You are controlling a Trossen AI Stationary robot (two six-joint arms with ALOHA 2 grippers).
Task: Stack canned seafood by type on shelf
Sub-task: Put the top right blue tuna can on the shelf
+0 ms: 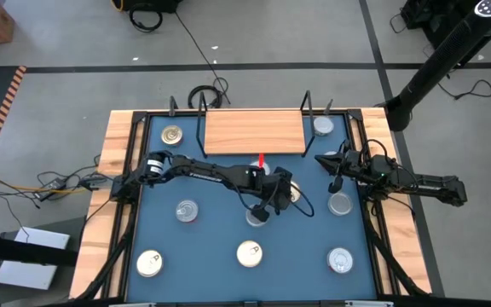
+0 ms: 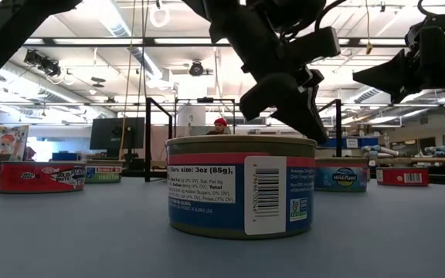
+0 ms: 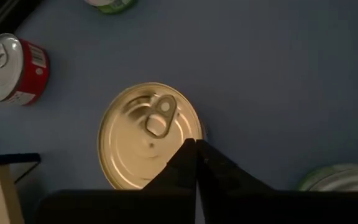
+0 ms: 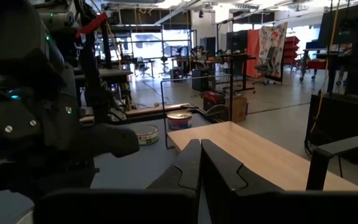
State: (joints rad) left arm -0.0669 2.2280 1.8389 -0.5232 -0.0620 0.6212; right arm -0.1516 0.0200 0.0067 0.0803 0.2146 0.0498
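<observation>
I am hovering my left claw (image 3: 196, 152), fingers pressed together and holding nothing, over a gold-lidded tin (image 3: 149, 135) near the middle of the blue table (image 1: 220, 222). The shelf (image 1: 254, 130) is lying empty at the far edge, with other tins scattered around. To do this step well, I judge I must spread the fingers first, centre them across the lid, then descend to span the tin's sides evenly. My right claw (image 4: 199, 163) is waiting closed and empty near the shelf's right end.
</observation>
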